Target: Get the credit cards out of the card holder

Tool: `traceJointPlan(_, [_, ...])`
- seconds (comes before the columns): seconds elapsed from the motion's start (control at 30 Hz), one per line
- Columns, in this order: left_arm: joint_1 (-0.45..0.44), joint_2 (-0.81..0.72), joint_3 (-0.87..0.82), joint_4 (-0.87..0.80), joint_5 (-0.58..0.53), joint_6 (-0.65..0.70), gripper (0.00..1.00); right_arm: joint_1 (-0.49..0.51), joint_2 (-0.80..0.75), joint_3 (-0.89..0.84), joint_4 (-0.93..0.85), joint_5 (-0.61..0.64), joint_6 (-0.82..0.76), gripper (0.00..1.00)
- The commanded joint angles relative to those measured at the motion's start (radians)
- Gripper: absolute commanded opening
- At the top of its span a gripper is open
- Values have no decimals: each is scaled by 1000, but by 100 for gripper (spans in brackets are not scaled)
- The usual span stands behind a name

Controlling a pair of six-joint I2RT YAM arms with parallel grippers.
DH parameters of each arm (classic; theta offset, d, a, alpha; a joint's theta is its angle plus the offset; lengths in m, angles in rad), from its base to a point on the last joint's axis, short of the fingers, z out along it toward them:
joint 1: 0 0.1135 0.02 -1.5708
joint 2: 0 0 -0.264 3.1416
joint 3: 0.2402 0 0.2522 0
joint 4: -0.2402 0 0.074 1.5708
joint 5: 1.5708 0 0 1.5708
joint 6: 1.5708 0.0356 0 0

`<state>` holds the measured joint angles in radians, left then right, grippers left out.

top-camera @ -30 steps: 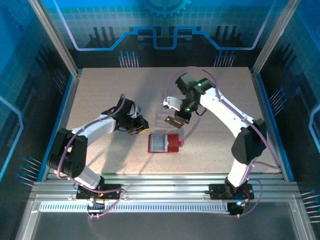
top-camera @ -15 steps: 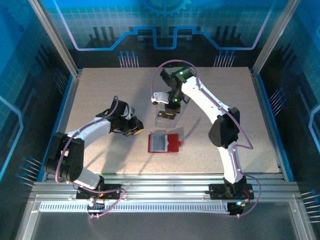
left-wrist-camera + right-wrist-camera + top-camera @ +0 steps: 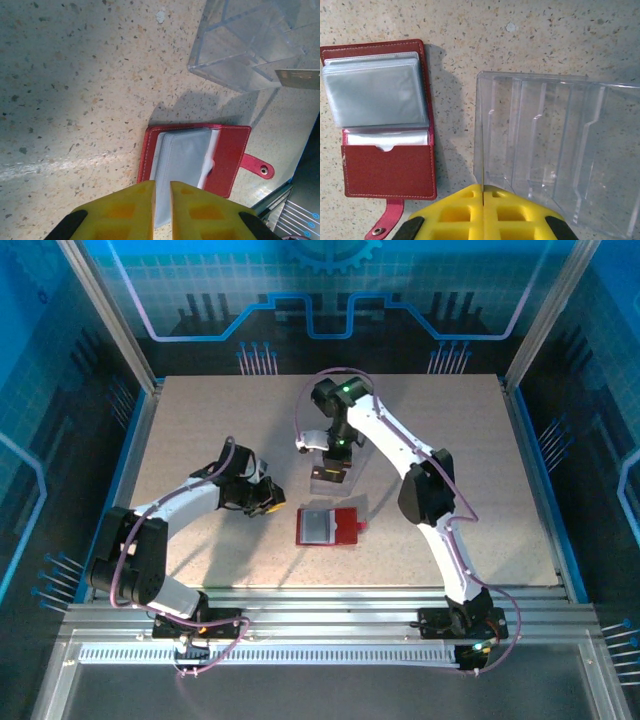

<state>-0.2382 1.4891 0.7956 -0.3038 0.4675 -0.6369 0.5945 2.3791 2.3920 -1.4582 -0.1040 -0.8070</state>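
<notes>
The red card holder (image 3: 343, 528) lies open on the table, its grey plastic sleeves (image 3: 375, 95) facing up and its tab (image 3: 385, 223) at one edge. My right gripper (image 3: 483, 192) is shut on one credit card (image 3: 483, 172), seen edge-on over the left wall of a clear box (image 3: 555, 150). That card (image 3: 300, 78) looks dull tan in the left wrist view. In the top view the right gripper (image 3: 331, 468) hangs just behind the holder. My left gripper (image 3: 268, 504) sits left of the holder. Its fingers (image 3: 161, 192) stand a narrow gap apart with nothing between them.
The clear plastic box (image 3: 245, 45) with several slots lies just behind the card holder. Blue-lit walls and metal posts (image 3: 115, 330) enclose the table. An aluminium rail (image 3: 320, 615) runs along the near edge by the arm bases.
The right arm has swung left with the card, from behind the holder's right end to behind its middle. The left gripper has drawn back a little, away from the holder.
</notes>
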Motion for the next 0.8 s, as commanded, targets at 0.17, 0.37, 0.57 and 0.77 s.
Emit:
traceJointPlan(0.17, [14,-36,-27,6,19,11,15,-24,49,17,-8,23,-24,0])
traceJointPlan(0.37, [18,-36,-24,8,25,12,15,-26,10,19,-8,-73,-29,0])
traceJointPlan(0.57, [19,-28,-20,12,26,11,15,-24,-37,19,9,-88,-39,0])
traceJointPlan(0.77, [19,-24,-18,10,29,10,15,-32,-31,29,21,-49,-49,0])
